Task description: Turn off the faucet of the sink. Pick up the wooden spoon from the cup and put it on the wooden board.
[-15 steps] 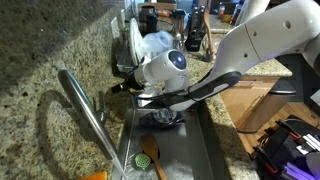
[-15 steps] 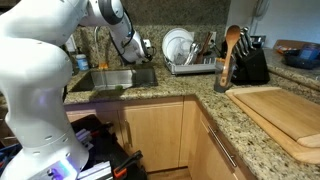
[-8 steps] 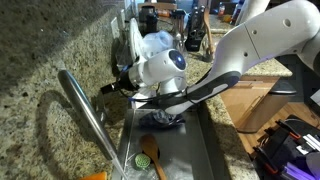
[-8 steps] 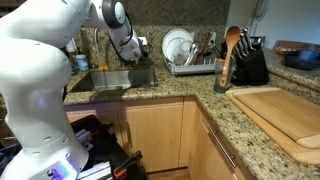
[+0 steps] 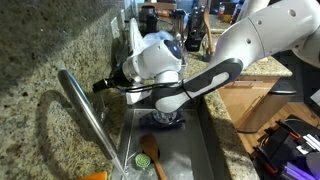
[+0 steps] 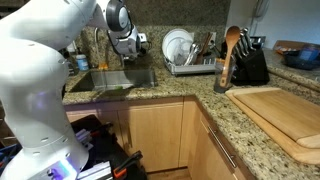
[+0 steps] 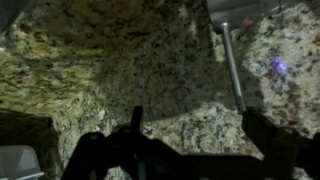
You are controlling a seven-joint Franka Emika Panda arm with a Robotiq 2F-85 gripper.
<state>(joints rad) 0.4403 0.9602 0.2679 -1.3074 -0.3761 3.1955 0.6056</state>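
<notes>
Two dark fingers (image 7: 268, 135) stand apart at the near edge of the wrist view, with only speckled granite between them. A thin metal rod (image 7: 233, 65) runs down from a silver fitting at the far right and ends just inside the right-hand finger. I take this rod for the lever handle of the faucet (image 5: 90, 115). The open spread suits so slim a part, since it can be nudged or pinched without an exact fit.

In an exterior view the arm leans across the sink (image 5: 190, 150). Its wrist is turned left so the fingers point at the bench beside the long spout. That reach is probably what the lever's place behind the basin demands. Whether water is running cannot be told. By my judgement the first step is in hand and not yet done.

The wooden board (image 6: 285, 115) lies flat on the right stretch of bench, well apart from the sink. Utensils stand upright in a cup (image 6: 224, 80) just left of the knife block (image 6: 250, 65), handy for a later lift. The large wooden spoon is easy to single out among them.
</notes>
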